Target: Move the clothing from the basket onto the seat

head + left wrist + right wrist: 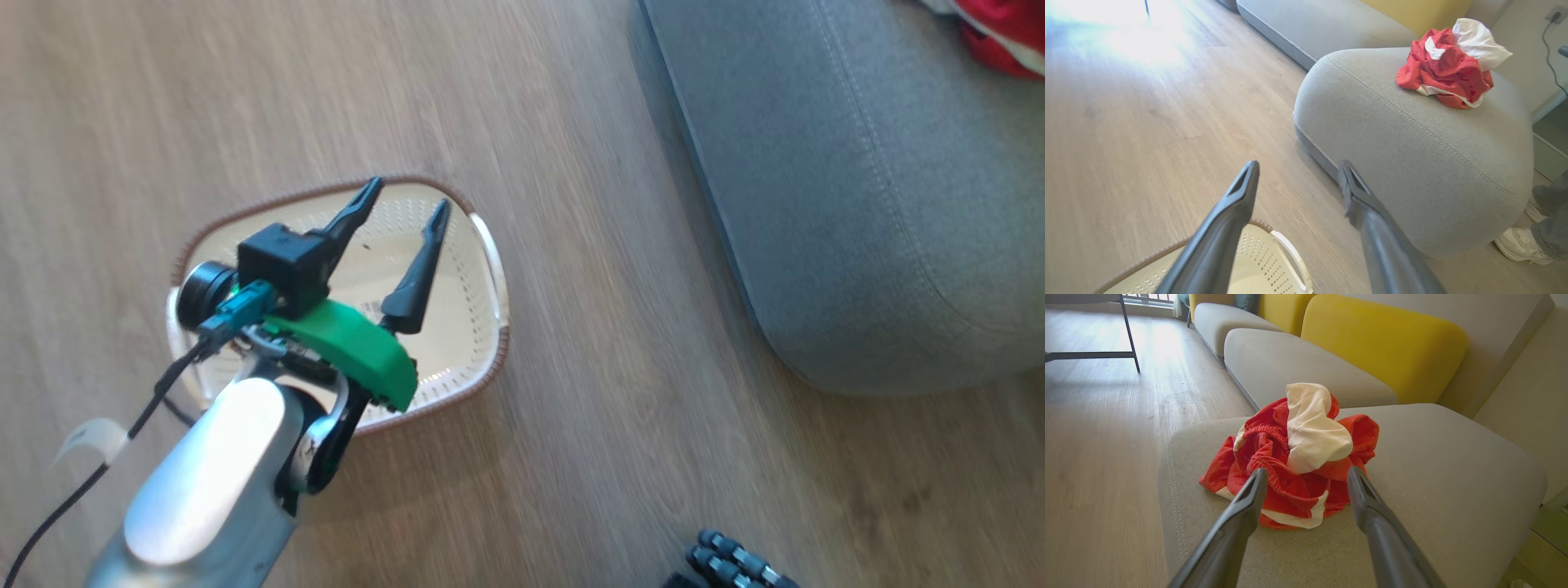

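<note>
The clothing (1298, 457), a red bundle with white panels, lies on the grey seat (1453, 477). My right gripper (1306, 473) is open just in front of the bundle, with nothing held between its fingers. The cream basket (465, 286) with a brown rim stands on the wooden floor left of the seat (857, 204), and its visible inside holds nothing. My left gripper (406, 202) hangs open above the basket, fingers pointing toward the far rim. The left wrist view shows this gripper (1298, 167) over the basket (1261, 261), with the clothing (1447, 69) lying on the seat (1412, 143). The clothing (1008, 37) peeks in at the top right corner.
A person's white shoe (1519, 245) and grey trouser leg (1551, 228) stand by the seat's far side. Yellow back cushions (1384, 343) and another grey seat (1298, 367) lie behind. A dark ribbed part (735, 563) shows at the bottom edge. Table legs (1128, 330) stand far left.
</note>
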Controlling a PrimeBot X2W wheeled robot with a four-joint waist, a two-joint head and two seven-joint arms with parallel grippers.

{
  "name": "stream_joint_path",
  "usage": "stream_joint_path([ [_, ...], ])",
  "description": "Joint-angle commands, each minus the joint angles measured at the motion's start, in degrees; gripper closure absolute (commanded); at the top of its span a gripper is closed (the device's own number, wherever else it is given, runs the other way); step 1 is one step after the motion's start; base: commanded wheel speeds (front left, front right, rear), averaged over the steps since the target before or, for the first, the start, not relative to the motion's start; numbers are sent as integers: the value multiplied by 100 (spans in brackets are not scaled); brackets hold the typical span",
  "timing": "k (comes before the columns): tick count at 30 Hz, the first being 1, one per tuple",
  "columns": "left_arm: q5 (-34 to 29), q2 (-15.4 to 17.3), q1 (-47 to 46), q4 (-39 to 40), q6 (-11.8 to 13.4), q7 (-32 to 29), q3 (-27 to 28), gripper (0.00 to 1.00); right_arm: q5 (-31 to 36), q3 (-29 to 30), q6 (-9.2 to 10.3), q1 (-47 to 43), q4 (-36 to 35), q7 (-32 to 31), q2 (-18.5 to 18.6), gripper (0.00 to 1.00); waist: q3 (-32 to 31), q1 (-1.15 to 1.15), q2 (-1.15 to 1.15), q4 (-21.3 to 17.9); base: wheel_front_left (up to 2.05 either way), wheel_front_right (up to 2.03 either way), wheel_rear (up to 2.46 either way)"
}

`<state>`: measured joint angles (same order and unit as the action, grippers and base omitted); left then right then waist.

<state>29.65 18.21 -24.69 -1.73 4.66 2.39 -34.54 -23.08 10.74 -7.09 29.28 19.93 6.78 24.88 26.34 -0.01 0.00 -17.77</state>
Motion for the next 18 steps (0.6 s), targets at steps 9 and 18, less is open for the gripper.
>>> stream_joint_path([
  [9, 334, 228, 384, -184, 251, 579, 785, 0, 650, -415, -40, -955, -1667, -149, -272, 0, -776, 1, 0, 852, 0, 0, 0],
  [18, 564, 268, 729, -725, 327, 1020, 1185, 0, 1147, -736, -40, -1681, -2120, 41, -671, 0, -1238, 1, 0, 1654, 0, 0, 0],
])
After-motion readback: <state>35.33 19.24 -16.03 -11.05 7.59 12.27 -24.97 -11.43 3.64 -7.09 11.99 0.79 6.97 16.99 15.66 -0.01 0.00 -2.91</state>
